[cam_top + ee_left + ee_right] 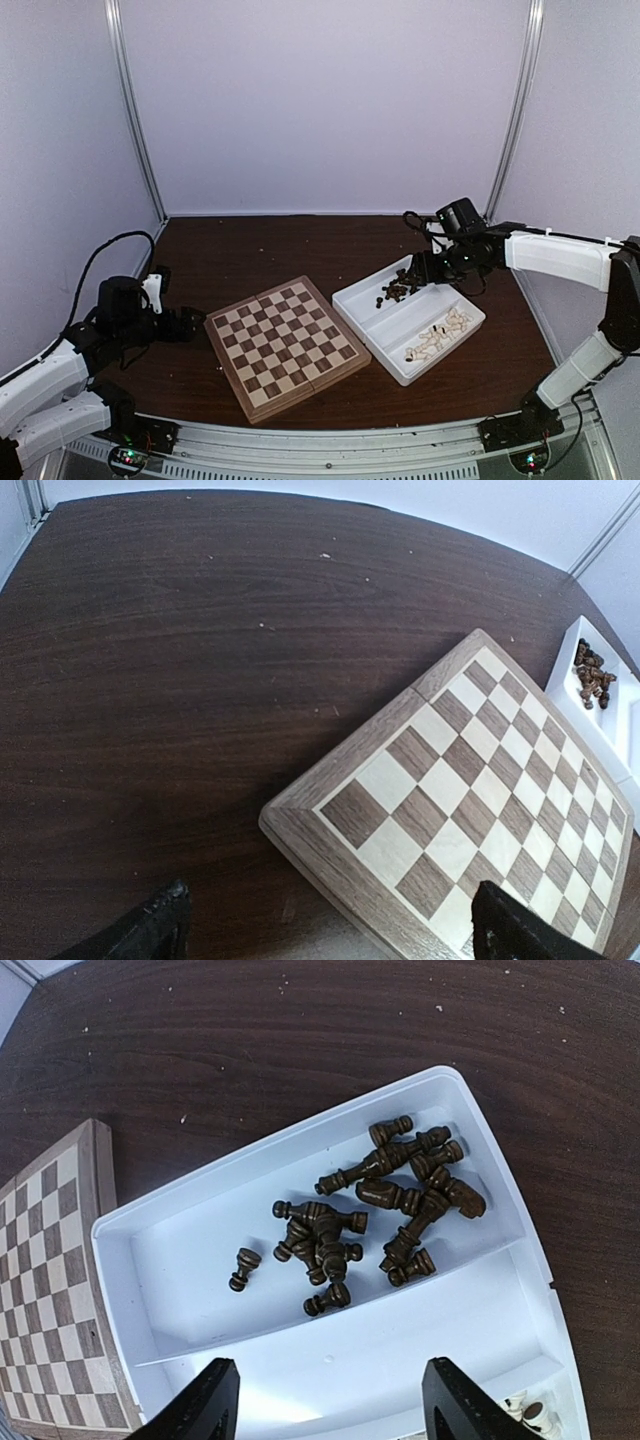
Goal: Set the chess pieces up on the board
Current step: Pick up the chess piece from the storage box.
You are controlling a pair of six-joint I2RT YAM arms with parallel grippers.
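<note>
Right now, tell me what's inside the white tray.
The tray holds dark chess pieces in its far compartment and pale ones in the near one. Both lie heaped, so anything beneath is hidden.

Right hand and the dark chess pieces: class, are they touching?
Apart. Right wrist view: the right hand hangs short of the dark chess pieces, bare white tray between.

We see soft, even, fairly bright light on the dark brown wood-grain desk (300, 245); shadows are faint. The white two-compartment plastic tray (368, 304) near the desk's right edge is nearly washed out. The top view is coarse: dark brown turned wooden chess pieces (397, 291) merge into a clump. Wrist views curve the desk's edges.
</note>
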